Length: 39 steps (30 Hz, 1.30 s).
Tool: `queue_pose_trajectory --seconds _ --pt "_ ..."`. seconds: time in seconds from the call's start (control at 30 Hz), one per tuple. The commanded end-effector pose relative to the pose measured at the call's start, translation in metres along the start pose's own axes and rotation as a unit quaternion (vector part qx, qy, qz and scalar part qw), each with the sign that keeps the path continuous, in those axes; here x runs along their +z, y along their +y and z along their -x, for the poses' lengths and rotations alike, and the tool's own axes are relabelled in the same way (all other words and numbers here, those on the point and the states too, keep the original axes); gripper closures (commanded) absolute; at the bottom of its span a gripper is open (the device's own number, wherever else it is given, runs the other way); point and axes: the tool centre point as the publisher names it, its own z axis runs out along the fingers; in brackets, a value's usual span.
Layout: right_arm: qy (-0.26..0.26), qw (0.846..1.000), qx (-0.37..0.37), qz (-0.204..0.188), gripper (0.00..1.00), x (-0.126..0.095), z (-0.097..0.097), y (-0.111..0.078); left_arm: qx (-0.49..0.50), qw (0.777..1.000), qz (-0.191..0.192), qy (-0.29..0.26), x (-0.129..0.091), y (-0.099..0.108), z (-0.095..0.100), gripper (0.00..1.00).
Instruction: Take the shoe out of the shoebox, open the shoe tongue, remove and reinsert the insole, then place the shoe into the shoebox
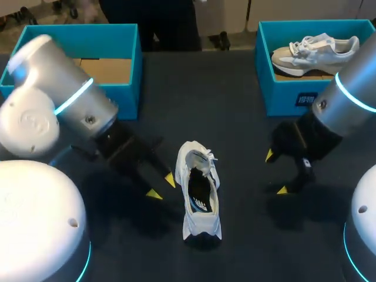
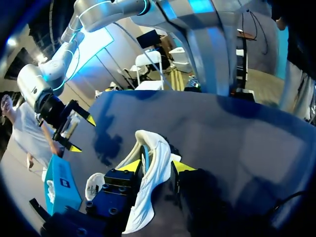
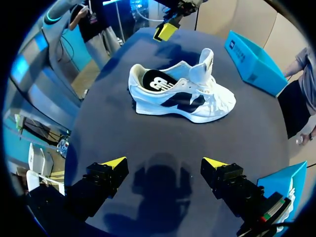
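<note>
Head view, near to far: white shoe (image 1: 198,191) lay on the counter (image 1: 235,129), out of any box, tongue (image 3: 205,64) raised, insole (image 3: 157,81) seated inside. Left hand (image 1: 162,187) was spread just beside it; right hand (image 1: 276,173) was spread, well apart. Behind were an empty box (image 1: 126,97) and a second box (image 1: 282,94) with another shoe (image 1: 314,51). Unboxing looked done, reboxing left. Insole stage couldn't be told.

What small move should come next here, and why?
Probably ease the left gripper forward to close on the near side wall of the shoe. It is open, tips just short of the shoe, which stands on the table with tongue raised and insole inside; the right gripper hangs open, apart.
</note>
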Motion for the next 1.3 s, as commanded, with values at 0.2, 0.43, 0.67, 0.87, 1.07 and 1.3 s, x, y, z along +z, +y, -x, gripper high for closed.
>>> queue_pose_trajectory --seconds 0.2,0.43,0.67,0.87,1.07,1.3 --pt "-0.002 1.0 0.0 -0.001 0.0 -0.005 -0.004 0.0 0.001 0.976 0.013 0.217 -0.042 0.0 0.006 1.0" --pt "-0.002 1.0 0.0 -0.001 0.0 -0.005 -0.004 0.0 0.004 0.974 0.019 0.227 -0.042 0.001 0.005 1.0" --pt "-0.002 1.0 0.0 -0.001 0.0 -0.005 -0.004 0.0 0.004 0.974 0.019 0.227 -0.042 0.001 0.005 1.0" --pt "-0.002 1.0 0.0 -0.001 0.0 -0.005 -0.004 0.0 0.059 0.961 0.048 0.267 -0.033 0.003 0.011 1.0" --pt "-0.002 1.0 0.0 -0.001 0.0 -0.005 -0.004 0.0 0.151 0.94 0.012 0.307 -0.022 -0.01 0.023 1.0" --pt "-0.002 1.0 0.0 -0.001 0.0 -0.005 -0.004 0.0 0.153 0.932 0.04 0.325 -0.01 -0.009 0.026 1.0"
